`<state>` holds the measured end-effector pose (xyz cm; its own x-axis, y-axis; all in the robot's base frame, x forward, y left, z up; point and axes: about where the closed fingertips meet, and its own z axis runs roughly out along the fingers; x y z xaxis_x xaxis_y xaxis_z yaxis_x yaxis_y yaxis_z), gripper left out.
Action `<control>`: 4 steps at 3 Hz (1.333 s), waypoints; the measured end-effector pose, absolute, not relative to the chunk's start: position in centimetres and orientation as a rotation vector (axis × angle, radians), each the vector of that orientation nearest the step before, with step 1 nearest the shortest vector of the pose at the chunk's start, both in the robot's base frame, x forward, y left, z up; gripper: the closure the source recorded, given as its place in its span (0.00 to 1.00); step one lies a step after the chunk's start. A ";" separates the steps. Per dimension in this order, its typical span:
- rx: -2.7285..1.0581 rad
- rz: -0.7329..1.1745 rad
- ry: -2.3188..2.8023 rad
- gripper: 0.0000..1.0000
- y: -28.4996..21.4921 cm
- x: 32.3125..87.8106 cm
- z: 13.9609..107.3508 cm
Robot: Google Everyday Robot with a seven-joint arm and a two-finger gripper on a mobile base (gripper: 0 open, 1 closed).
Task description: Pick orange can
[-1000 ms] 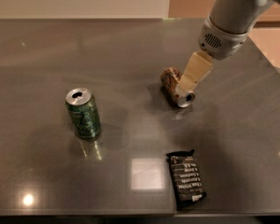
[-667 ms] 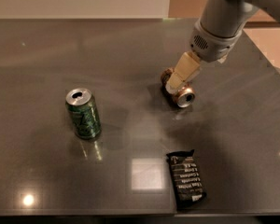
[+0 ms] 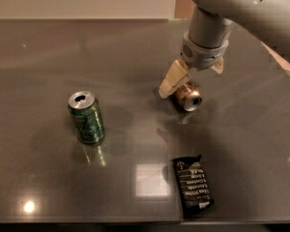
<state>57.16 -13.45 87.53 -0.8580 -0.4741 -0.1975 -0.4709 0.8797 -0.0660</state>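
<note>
The orange can (image 3: 188,96) lies on its side on the dark grey table (image 3: 135,57), right of centre, with its silver end facing the front right. My gripper (image 3: 190,81) hangs from the grey arm directly above the can. It is open, with one cream finger (image 3: 172,80) down at the can's left side and the other (image 3: 217,67) higher at its right. The fingers straddle the can without closing on it.
A green can (image 3: 86,117) with a silver top stands upright at the left. A black snack packet (image 3: 193,185) lies near the table's front edge. The table's right edge runs diagonally at the far right.
The arm has swung left and lower over the orange can, and the wrist has turned so the fingers now sit on either side of it. The can has not moved.
</note>
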 end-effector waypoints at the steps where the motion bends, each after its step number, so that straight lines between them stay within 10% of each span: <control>1: -0.679 -0.045 2.873 0.00 -13.3 57.7 86.1; 4: -0.653 -0.057 2.873 0.64 -13.3 57.7 85.4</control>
<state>57.71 -13.33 85.38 -0.8838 -0.4317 -0.1802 -0.4242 0.9020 -0.0801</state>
